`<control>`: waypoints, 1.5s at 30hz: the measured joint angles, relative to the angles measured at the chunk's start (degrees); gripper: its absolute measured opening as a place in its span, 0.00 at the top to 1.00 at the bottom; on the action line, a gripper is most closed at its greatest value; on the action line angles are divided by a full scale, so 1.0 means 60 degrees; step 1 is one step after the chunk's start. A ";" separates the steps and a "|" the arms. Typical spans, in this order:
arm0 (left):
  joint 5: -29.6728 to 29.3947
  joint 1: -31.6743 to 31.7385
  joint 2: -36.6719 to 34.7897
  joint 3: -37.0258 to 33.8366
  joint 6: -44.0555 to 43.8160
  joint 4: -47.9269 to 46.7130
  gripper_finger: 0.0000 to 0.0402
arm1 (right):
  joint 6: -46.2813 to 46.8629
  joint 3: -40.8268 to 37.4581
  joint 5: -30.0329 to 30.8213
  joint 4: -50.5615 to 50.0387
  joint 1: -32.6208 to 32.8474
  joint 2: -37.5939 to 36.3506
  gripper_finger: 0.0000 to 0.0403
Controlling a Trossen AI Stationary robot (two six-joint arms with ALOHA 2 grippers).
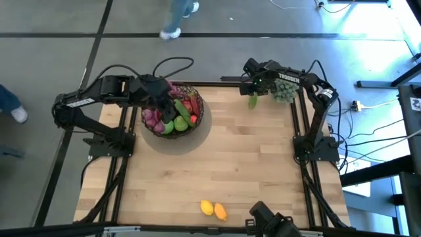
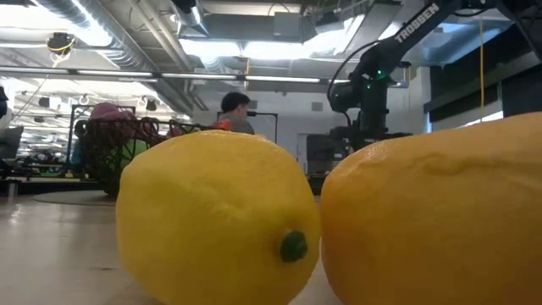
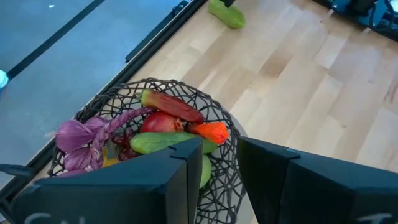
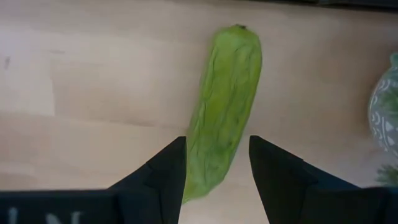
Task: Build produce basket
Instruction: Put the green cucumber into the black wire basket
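Task partly done when you reached this moment. The basket sat near the tabletop's far left corner, already loaded: in the left wrist view you could make out purple grapes, a red pepper, a pomegranate, a carrot and long green pieces among them.

Left to move, by my reckoning: the cucumber lying flat on the wood near the far right corner, plus the lemon and an orange-yellow fruit, likely the mango, touching each other at the near edge, well apart from the basket.

Your right gripper was over the cucumber; jaws apart, the right finger's pad clear of the skin, and I could not tell whether the left one touched it. Not lifted.

Your left gripper hung high above the basket, fingers parted, nothing between them.

Surface: pale wood-plank tabletop, dark frame rails along its sides. A pale-green bushy clump sat at the far right corner, beside the right arm.

Room: grey floor around the table; a person's feet beyond the far edge, another shoe off to the left. The low view showed a person in the background under ceiling ducts and strip lights.
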 joint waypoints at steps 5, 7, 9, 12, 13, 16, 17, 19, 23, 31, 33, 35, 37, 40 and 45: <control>0.0002 0.0000 0.0000 0.0001 -0.0009 0.0000 0.78 | 0.0262 0.0000 0.0104 0.0078 -0.0197 0.0220 0.58; 0.0006 0.0000 0.0000 0.0001 -0.0009 -0.0002 0.78 | 0.0296 0.0000 0.0090 0.0073 -0.0272 0.0366 0.58; 0.0006 0.0000 0.0000 -0.0001 -0.0012 0.0000 0.78 | 0.0310 0.0000 0.0017 0.0077 -0.0319 0.0514 0.58; 0.0008 0.0000 0.0000 -0.0001 -0.0011 -0.0002 0.78 | 0.0223 0.0018 -0.0447 0.0153 -0.0356 0.0661 0.58; 0.0006 0.0000 0.0000 -0.0001 -0.0009 -0.0004 0.78 | 0.0191 0.0018 -0.0547 0.0202 -0.0353 0.0686 0.58; 0.0006 0.0000 0.0000 -0.0002 -0.0009 -0.0004 0.78 | 0.0073 0.0018 -0.0656 0.0418 -0.0352 0.0700 0.58; 0.0006 0.0000 0.0000 0.0001 -0.0012 -0.0004 0.78 | 0.0058 0.0018 -0.0711 0.0503 -0.0355 0.0706 0.58; 0.0006 0.0000 0.0000 0.0000 -0.0013 -0.0004 0.78 | -0.0079 0.0015 -0.1097 0.0729 -0.0378 0.0718 0.58; 0.0006 0.0000 0.0000 0.0001 -0.0017 -0.0004 0.78 | -0.0211 0.0011 -0.1686 0.1067 -0.0385 0.0718 0.58; 0.0009 0.0000 0.0000 0.0000 -0.0013 -0.0007 0.78 | -0.0242 0.0007 -0.1435 0.1085 -0.0414 0.0724 0.58; 0.0009 0.0000 0.0000 -0.0002 -0.0013 -0.0007 0.78 | -0.0251 0.0007 -0.1439 0.1096 -0.0407 0.0803 0.58; 0.0007 0.0000 0.0000 0.0001 -0.0009 -0.0011 0.78 | -0.0251 0.0030 -0.1513 0.1096 -0.0387 0.0930 0.58; 0.0008 0.0000 0.0000 0.0000 -0.0009 -0.0011 0.78 | -0.0257 0.0051 -0.1718 0.1087 -0.0405 0.1080 0.58; 0.0009 0.0000 0.0000 0.0000 -0.0009 -0.0011 0.78 | -0.0278 0.0047 -0.1748 0.1114 -0.0373 0.1166 0.58; 0.0009 0.0000 0.0000 -0.0002 -0.0006 -0.0015 0.78 | -0.0718 0.0036 -0.1691 0.1238 -0.0363 0.1184 0.58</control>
